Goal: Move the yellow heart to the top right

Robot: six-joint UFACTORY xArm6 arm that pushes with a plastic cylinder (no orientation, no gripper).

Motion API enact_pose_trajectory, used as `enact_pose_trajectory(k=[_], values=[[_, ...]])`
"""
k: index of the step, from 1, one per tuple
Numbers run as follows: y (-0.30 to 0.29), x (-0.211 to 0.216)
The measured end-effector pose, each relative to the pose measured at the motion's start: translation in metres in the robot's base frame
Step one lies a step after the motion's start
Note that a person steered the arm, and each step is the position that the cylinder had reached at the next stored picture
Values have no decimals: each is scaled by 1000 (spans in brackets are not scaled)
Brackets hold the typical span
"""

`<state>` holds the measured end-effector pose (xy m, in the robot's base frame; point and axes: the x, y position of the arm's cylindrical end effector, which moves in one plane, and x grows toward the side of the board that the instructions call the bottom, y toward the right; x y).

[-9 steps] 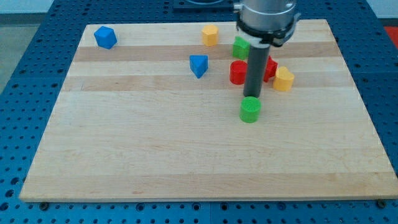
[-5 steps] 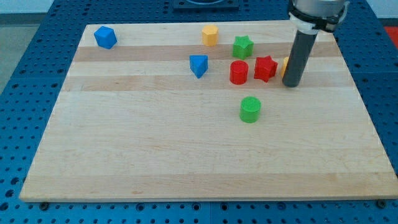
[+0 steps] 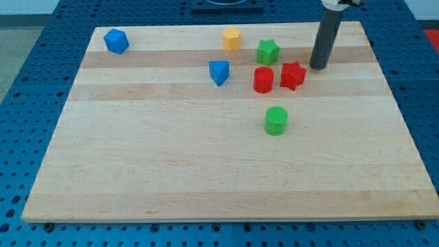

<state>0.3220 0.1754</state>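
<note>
Yellow heart isn't visible, probably hidden behind my tip [image 3: 317, 67] just right of the red star [image 3: 292, 75]; no jaws here, so nothing's clamped.

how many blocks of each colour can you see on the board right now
blue: 2, the blue cube and the blue block
yellow: 1, the yellow block
green: 2, the green star and the green cylinder
red: 2, the red cylinder and the red star
total: 7
No yellow heart shows; my tip stands right of the red star.
</note>
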Motion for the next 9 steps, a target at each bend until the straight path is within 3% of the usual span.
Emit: enact_pose_trajectory(k=[5, 9], values=[[-19, -53], [4, -55]])
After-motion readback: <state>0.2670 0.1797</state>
